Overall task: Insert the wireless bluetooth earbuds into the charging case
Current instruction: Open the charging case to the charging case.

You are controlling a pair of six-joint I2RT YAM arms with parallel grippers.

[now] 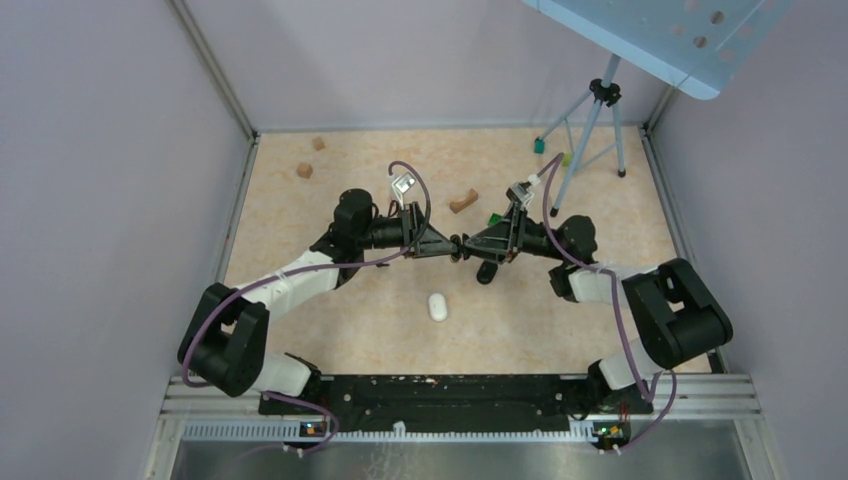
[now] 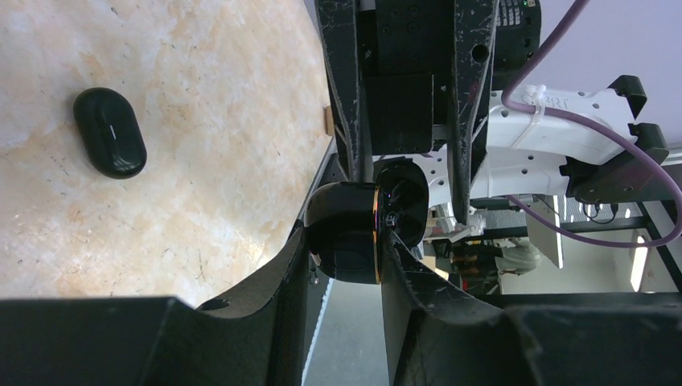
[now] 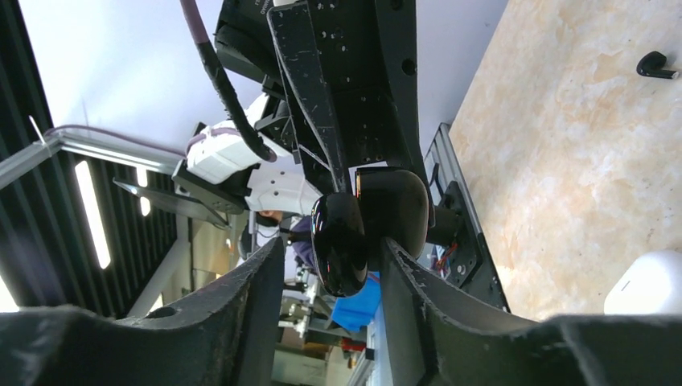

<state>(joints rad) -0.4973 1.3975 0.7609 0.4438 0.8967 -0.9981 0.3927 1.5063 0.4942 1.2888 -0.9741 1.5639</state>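
Left pincer [image 2: 344, 251] clamps the case [image 2: 342, 229] aloft; right pincer [image 3: 331, 251] straddles its lid [image 3: 338, 229], grip unclear. A crooked pull could twist it loose onto the worktop [image 1: 280, 200], where the earbud [image 3: 655, 64] lies well apart.

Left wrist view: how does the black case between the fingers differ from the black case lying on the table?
The held case is off the table, in the left gripper; the lying case rests flat on the table. The held case looks partly open, showing a gold rim; the lying case is shut. Both are glossy black and rounded.
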